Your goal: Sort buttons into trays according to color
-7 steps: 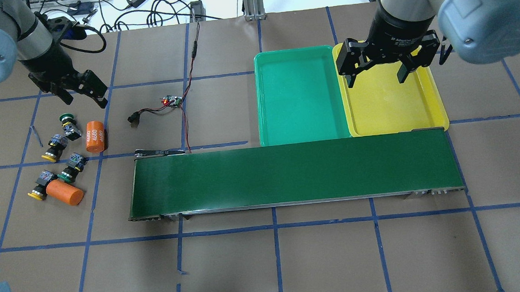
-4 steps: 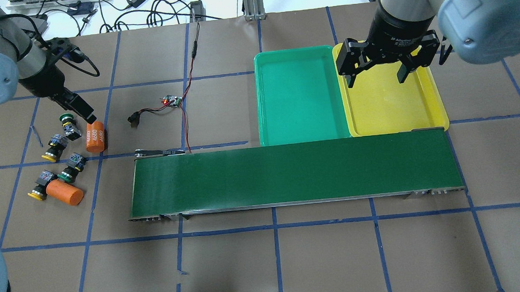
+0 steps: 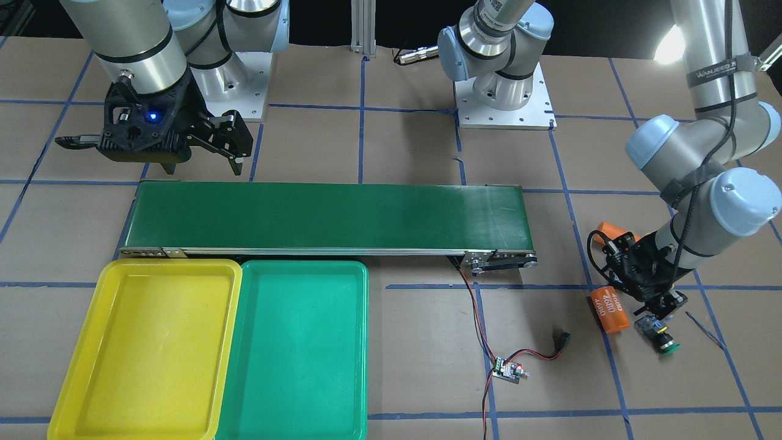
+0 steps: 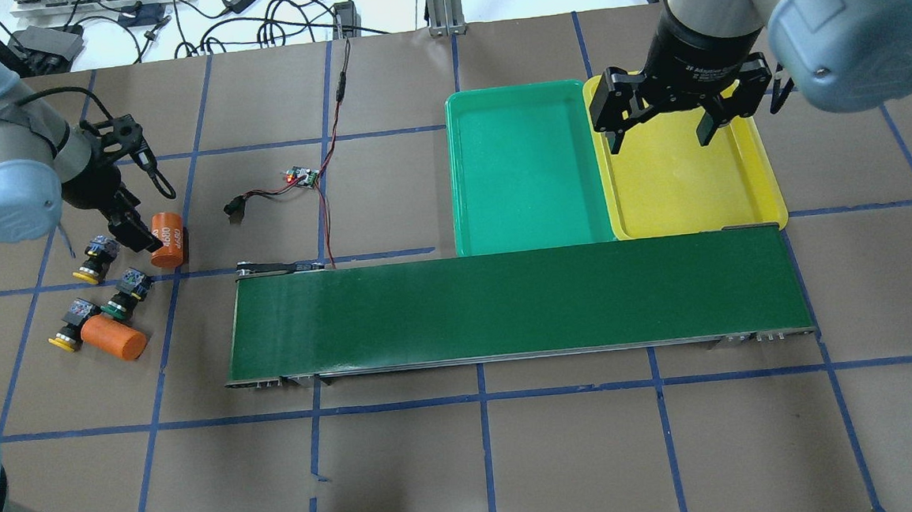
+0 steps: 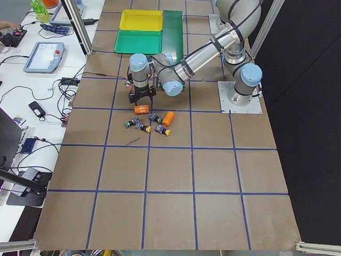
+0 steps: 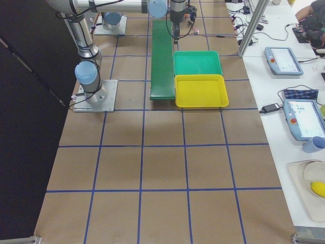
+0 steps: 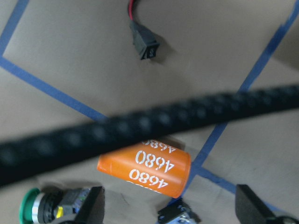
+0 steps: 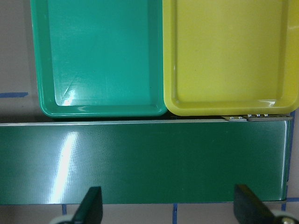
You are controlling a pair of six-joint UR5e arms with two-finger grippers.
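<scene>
My left gripper point(image 4: 128, 228) is open and low over the cluster of buttons at the table's left end. In the left wrist view its fingers point(image 7: 93, 207) stand wide apart, with a green-capped button point(image 7: 44, 209) just outside one finger; that button also shows in the front view point(image 3: 661, 340). Two yellow-capped buttons point(image 4: 92, 261) point(image 4: 71, 325) and a second green one point(image 4: 127, 293) lie nearby. My right gripper point(image 4: 662, 136) is open and empty, high over the yellow tray point(image 4: 697, 186). The green tray point(image 4: 526, 172) lies beside it. Both trays hold nothing.
Two orange cylinders marked 4680 point(image 4: 167, 239) point(image 4: 114, 338) lie among the buttons; one lies below my left fingers point(image 7: 149, 170). A long dark-green conveyor belt point(image 4: 518, 304) runs along the trays' near side. A small circuit board with wires point(image 4: 301, 177) lies left of the green tray.
My left arm has swung down and toward the buttons, turning its gripper, which now covers the upper green button in the overhead view. The right arm has not moved.
</scene>
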